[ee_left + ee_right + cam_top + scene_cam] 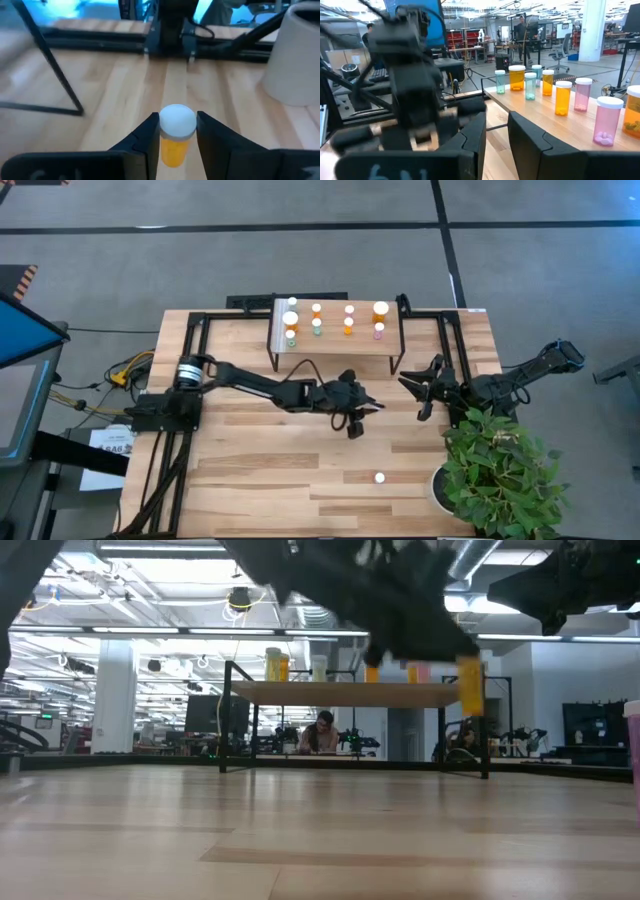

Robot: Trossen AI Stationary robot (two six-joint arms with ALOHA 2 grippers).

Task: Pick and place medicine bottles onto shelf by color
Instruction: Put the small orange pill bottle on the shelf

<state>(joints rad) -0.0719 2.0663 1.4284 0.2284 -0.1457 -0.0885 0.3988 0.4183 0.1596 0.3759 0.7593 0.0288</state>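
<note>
The left hand (177, 145) grips a small orange white-capped medicine bottle (176, 135) above the wooden table (260, 470), in front of the raised light-wood shelf (335, 342). The right hand (428, 387) waits beside the shelf, fingers narrow and empty.

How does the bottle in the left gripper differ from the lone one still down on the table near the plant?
The orange bottle sits between the left gripper's fingers, lifted off the table; the loose bottle stands free on the tabletop, ungripped. The held one is in front of the shelf; the loose one is nearer the plant. The held body is orange; the loose body's colour is hidden from above. Both have white caps.
</note>
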